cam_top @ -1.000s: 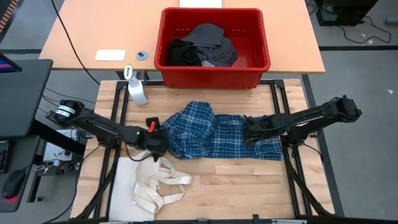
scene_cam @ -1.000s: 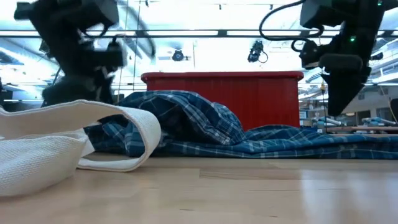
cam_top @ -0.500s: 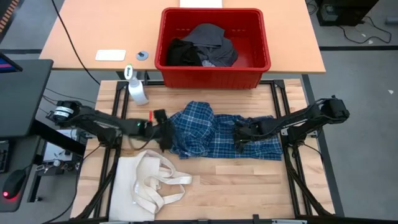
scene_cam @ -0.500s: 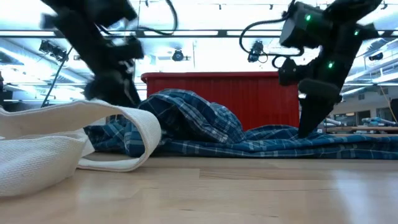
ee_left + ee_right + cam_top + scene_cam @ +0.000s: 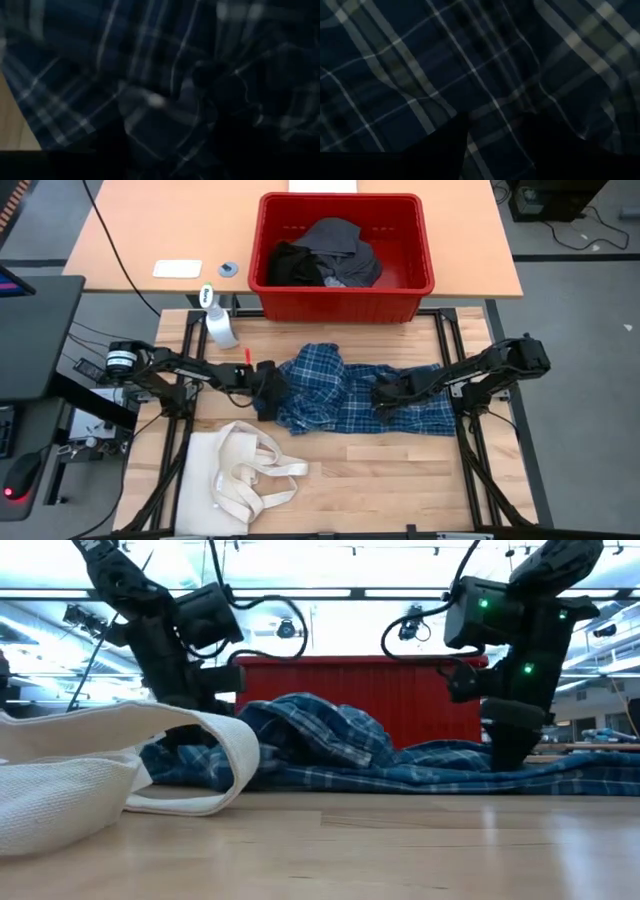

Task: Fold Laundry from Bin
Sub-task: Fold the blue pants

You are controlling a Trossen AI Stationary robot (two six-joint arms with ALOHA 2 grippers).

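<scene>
The blue plaid shirt (image 5: 350, 395) lies crumpled on the wooden table, humped at its left half (image 5: 310, 725) and flat toward the right. My left gripper (image 5: 268, 392) stands open at the shirt's left edge, tilted down; plaid cloth fills its wrist view (image 5: 170, 145). My right gripper (image 5: 385, 396) stands open over the shirt's right half, pointing steeply down (image 5: 510, 755), with cloth showing between its fingers (image 5: 492, 135). More laundry (image 5: 325, 255), black and grey, lies heaped in the red bin (image 5: 270, 290) on the far table. My left gripper comes slanting down from the table's left onto the shirt's left edge (image 5: 155, 100). Its fingers (image 5: 230, 130) stand apart over the cloth; whether they touch it I cannot tell. My right gripper's fingers (image 5: 445, 150) reach down from above to the flat right half of the shirt (image 5: 490, 105), apart from each other. The shirt lies flat on the table there.
A cream tote bag (image 5: 245, 475) with long handles lies at the near left, its handle (image 5: 150, 755) just in front of my left gripper. A white spray bottle (image 5: 220, 325) stands at the table's far left corner.
Both grippers have come down onto the shirt. My left gripper has gone toward the table's right and far edge, up to the shirt's left edge, and has tipped more downward. My right gripper has sunk and gone a little toward the table's left.
</scene>
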